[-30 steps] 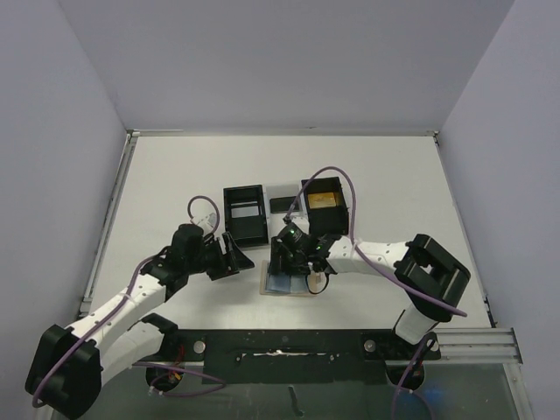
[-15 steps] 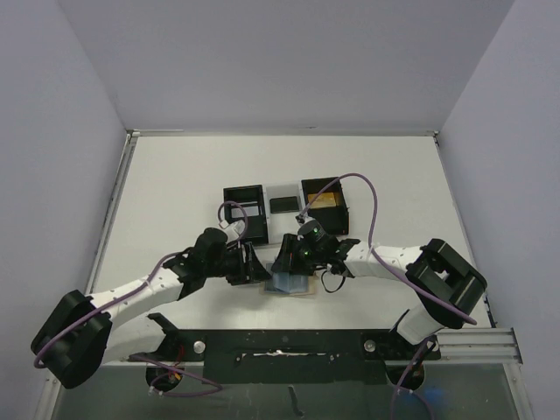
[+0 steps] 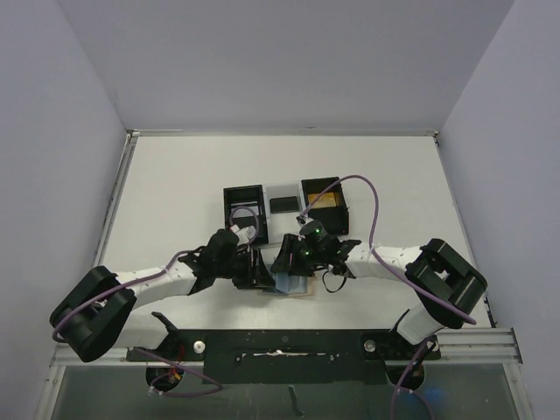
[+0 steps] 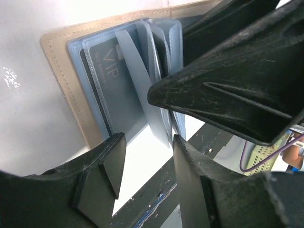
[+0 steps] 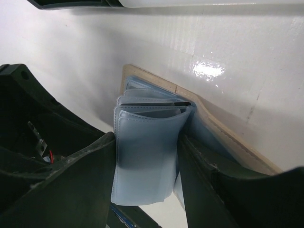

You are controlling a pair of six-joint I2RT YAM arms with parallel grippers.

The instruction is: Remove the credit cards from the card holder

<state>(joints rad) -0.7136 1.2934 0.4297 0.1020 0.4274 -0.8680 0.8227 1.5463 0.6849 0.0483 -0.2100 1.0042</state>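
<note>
Swinging in from the left, my left pincer (image 4: 145, 147) reached the card holder (image 4: 57, 80) and stood half-open astride one of the sleeves (image 4: 142, 95). My right pincer (image 5: 147, 140) pinched them up to bare a card (image 4: 109, 80).

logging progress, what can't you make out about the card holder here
- top view: left end effector and right end effector cover most of the card holder
- left wrist: the right one's fingers hide half of it
- right wrist: pinched sleeves hide what they hold

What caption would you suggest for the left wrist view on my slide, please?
Left gripper poised with open jaws over the opened card holder, a grey VIP card visible in its sleeves.
</note>
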